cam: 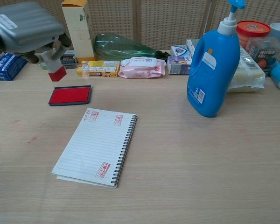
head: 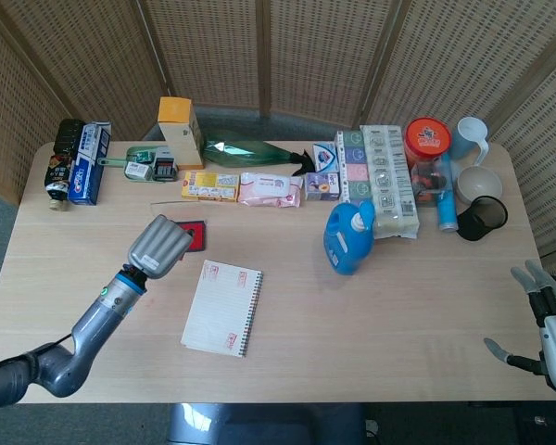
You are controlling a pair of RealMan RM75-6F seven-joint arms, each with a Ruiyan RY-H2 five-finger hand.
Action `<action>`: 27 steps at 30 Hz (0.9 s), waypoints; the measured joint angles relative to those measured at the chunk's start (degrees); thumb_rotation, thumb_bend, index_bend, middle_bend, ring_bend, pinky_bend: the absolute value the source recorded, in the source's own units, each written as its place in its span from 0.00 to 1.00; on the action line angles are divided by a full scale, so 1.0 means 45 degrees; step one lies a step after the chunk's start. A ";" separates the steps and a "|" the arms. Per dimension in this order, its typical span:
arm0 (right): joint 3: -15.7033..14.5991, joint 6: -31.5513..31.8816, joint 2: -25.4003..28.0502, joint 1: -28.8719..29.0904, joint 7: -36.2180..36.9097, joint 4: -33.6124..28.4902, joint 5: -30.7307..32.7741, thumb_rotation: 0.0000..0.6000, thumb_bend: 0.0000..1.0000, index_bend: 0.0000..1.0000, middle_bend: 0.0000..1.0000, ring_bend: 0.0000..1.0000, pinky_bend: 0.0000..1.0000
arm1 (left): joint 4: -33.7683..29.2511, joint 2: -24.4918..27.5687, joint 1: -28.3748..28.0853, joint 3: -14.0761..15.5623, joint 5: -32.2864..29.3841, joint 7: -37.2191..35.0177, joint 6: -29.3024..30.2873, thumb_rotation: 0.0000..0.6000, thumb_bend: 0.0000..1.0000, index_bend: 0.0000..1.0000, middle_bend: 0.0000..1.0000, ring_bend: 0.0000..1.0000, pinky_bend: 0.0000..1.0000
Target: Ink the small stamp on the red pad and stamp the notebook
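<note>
Left hand [cam: 25, 25] pinching small stamp [cam: 56, 72] above red pad [cam: 70, 95], notebook [cam: 97, 145] at pad's 5 o'clock, right hand [head: 547, 326] fingers spread, empty

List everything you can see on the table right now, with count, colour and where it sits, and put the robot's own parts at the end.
notebook: 1, white, spiral-bound, three red stamp marks, front centre-left
ink pad: 1, red in dark case, behind the notebook
small stamp: 1, red base, held above the pad
detergent bottle: 1, blue, centre-right
green bottle: 1, lying in back row
tall carton: 1, cream with orange top, back left
wipes pack: 1, pink, back row
yellow box: 1, back row
black cup: 1, far right
left hand: grey, holds the stamp
right hand: fingers apart, right table edge
</note>
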 measured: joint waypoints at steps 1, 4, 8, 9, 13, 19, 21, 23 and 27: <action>-0.0015 0.0006 0.0001 -0.0008 -0.0003 -0.0001 -0.0019 0.94 0.00 0.06 0.00 0.00 0.00 | 0.0062 0.0023 0.0066 0.0099 0.0007 0.0008 0.0016 1.00 0.35 0.64 1.00 1.00 1.00; -0.0046 0.0039 0.0002 -0.0029 -0.0025 -0.0005 -0.0084 0.95 0.00 0.06 0.00 0.00 0.00 | 0.0367 0.0002 0.0207 0.0296 0.0006 -0.0008 0.0004 1.00 0.35 0.64 1.00 1.00 1.00; -0.0084 0.0038 0.0017 -0.0042 -0.0030 -0.0018 -0.0130 0.95 0.00 0.06 0.00 0.00 0.00 | 0.0896 -0.0186 0.0383 0.0575 0.0005 -0.0130 -0.0088 1.00 0.35 0.64 1.00 1.00 1.00; -0.0089 0.0033 0.0023 -0.0042 -0.0022 -0.0019 -0.0129 0.95 0.00 0.06 0.00 0.00 0.00 | 0.1041 -0.0254 0.0421 0.0641 0.0009 -0.0164 -0.0118 1.00 0.35 0.64 1.00 1.00 1.00; -0.0091 0.0008 0.0057 -0.0039 0.0029 -0.0012 -0.0094 0.95 0.00 0.06 0.00 0.00 0.00 | 0.1823 -0.0662 0.0607 0.0942 0.0047 -0.0341 -0.0262 1.00 0.35 0.64 1.00 1.00 1.00; -0.0103 -0.0025 0.0121 -0.0029 0.0163 0.0004 -0.0090 0.95 0.00 0.06 0.00 0.00 0.00 | 0.2961 -0.1289 0.0900 0.1352 0.0087 -0.0538 -0.0505 1.00 0.35 0.64 1.00 1.00 1.00; -0.0110 -0.0033 0.0136 -0.0027 0.0196 0.0010 -0.0099 0.95 0.00 0.06 0.00 0.00 0.00 | 0.3287 -0.1493 0.0999 0.1441 0.0072 -0.0631 -0.0579 1.00 0.35 0.64 1.00 1.00 1.00; -0.0123 -0.0041 0.0148 -0.0026 0.0219 0.0022 -0.0120 0.95 0.00 0.06 0.00 0.00 0.00 | 0.3644 -0.1736 0.1110 0.1514 0.0049 -0.0809 -0.0659 1.00 0.35 0.64 1.00 1.00 1.00; -0.0136 -0.0060 0.0143 -0.0016 0.0220 0.0035 -0.0139 0.95 0.00 0.06 0.00 0.00 0.00 | 0.4170 -0.2133 0.1267 0.1607 0.0081 -0.1165 -0.0776 1.00 0.34 0.64 1.00 1.00 1.00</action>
